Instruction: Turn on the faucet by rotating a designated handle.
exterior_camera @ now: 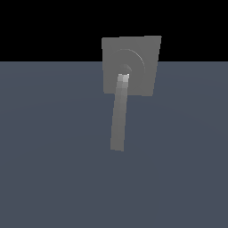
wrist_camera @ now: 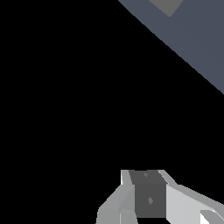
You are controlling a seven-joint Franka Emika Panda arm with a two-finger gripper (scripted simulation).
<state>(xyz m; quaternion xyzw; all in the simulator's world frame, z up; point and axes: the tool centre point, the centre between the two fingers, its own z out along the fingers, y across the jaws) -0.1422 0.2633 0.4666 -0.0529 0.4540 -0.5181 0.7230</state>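
The faucet (exterior_camera: 142, 53) is a matte grey square plate with raised rings, standing upright at the upper middle of the exterior view. Its handle (exterior_camera: 119, 116), a long narrow grey bar with a paler inner end, hangs down from the plate's centre, leaning slightly toward the exterior view's left. No gripper shows in the exterior view. In the wrist view my gripper (wrist_camera: 151, 210) sits at the picture's edge, its pale fingers (wrist_camera: 116, 205) apart with a dark grey part between them and nothing held. A small grey corner (wrist_camera: 165, 5) shows far off; I cannot tell which part it is.
A flat slate-blue floor (exterior_camera: 53, 178) spreads under and around the faucet, with black void behind it. The wrist view is mostly black, with a wedge of the same floor (wrist_camera: 197, 39) in one corner.
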